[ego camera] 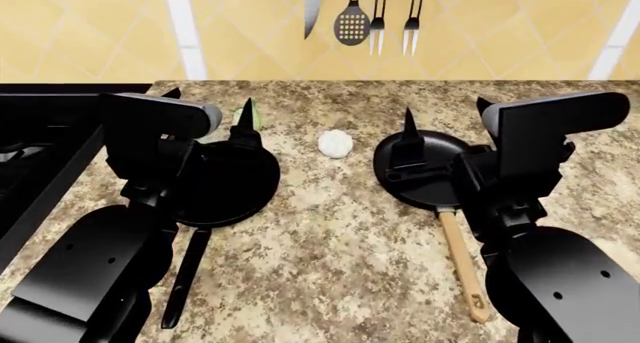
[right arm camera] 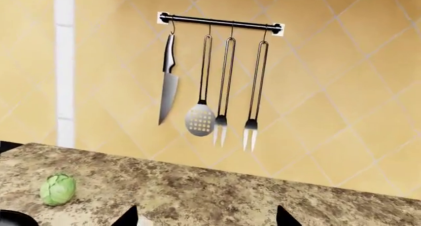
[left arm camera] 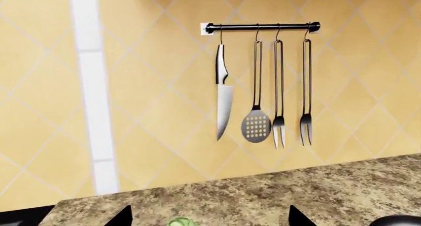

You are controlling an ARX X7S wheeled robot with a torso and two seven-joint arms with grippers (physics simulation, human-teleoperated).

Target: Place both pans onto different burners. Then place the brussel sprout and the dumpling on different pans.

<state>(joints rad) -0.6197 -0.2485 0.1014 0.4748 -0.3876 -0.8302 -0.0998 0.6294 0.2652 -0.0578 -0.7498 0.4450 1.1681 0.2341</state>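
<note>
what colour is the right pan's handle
Tan wood handle; head view shows it best.

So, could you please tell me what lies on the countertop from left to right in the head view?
Stove → black-handled pan → brussel sprout → dumpling → wooden-handled pan.

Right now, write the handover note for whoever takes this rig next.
Left gripper: open, empty, above the black-handled pan.
Right gripper: open, empty, above the wooden-handled pan.
Both pans sit on the granite counter, not on the stove at the left.
Brussel sprout lies on the counter behind the black-handled pan; dumpling lies between the pans.
Done: nothing.
Left: each pan onto its own burner, then sprout and dumpling into different pans.
</note>
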